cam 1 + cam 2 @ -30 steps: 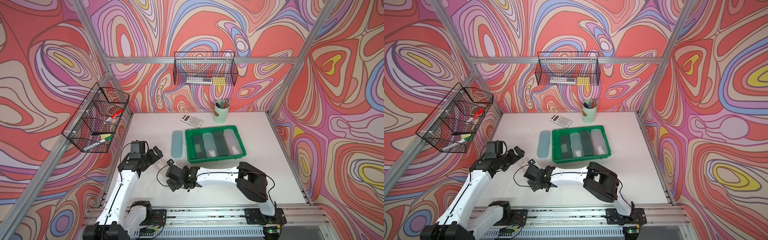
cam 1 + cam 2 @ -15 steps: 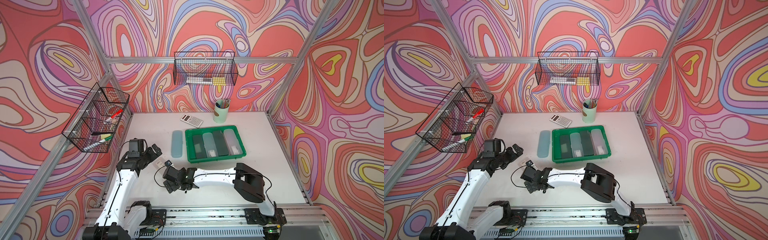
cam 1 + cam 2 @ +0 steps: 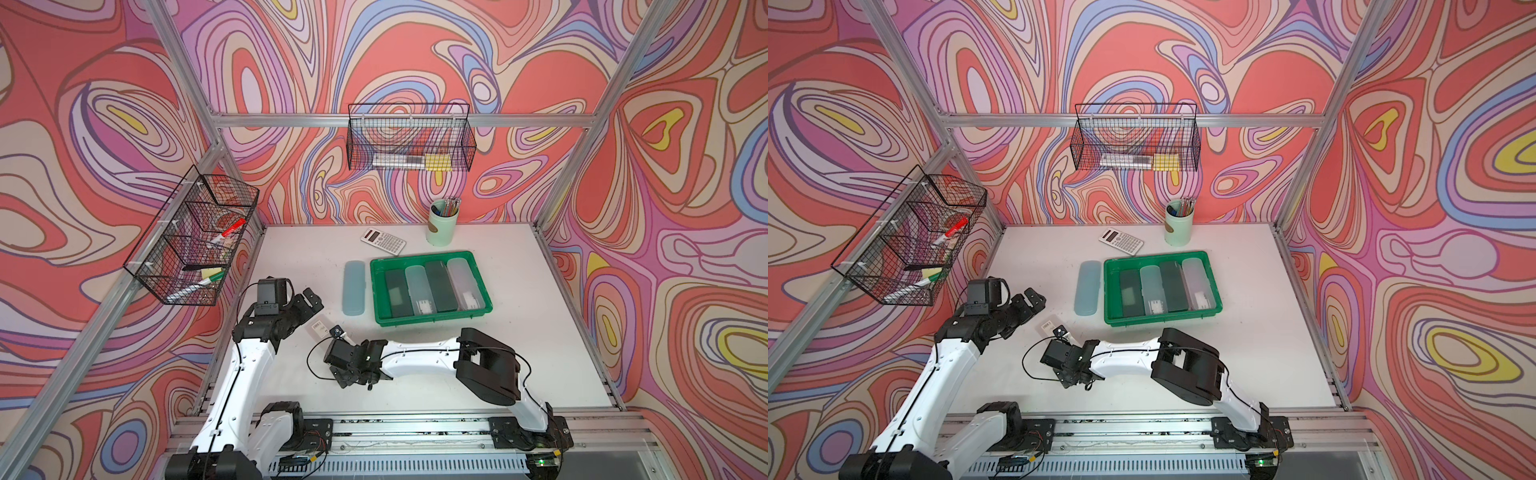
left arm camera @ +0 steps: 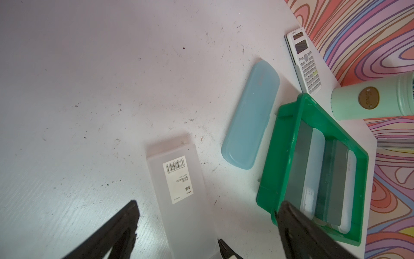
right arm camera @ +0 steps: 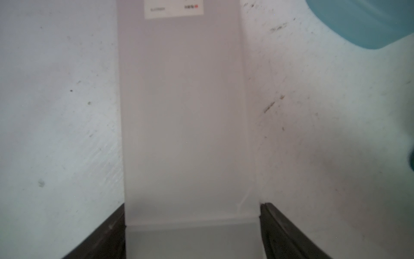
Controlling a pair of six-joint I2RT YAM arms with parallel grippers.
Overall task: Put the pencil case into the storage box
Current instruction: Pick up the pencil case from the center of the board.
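Observation:
A frosted clear pencil case (image 3: 320, 328) (image 3: 1047, 326) with a barcode label lies flat on the white table, left of and nearer than the green storage box (image 3: 419, 255) (image 3: 1154, 254). My right gripper (image 3: 330, 337) (image 5: 192, 208) is shut on its near end, and both black fingers (image 5: 275, 224) press its long sides. My left gripper (image 3: 312, 305) (image 4: 208, 208) hovers open just left of the case (image 4: 179, 186), holding nothing. The storage box (image 4: 289, 116) holds several cases side by side. A pale blue pencil case (image 3: 354, 287) (image 4: 251, 116) lies beside the box's left wall.
A white calculator (image 3: 383, 241) and a mint pen cup (image 3: 441, 226) stand behind the box. Black wire baskets hang on the left wall (image 3: 195, 241) and the back wall (image 3: 409, 143). The right arm's elbow (image 3: 486, 365) sits low in front of the box.
My right gripper's jaws have closed in onto the clear pencil case, and its wrist has edged left. My left gripper has shifted slightly away from the front edge.

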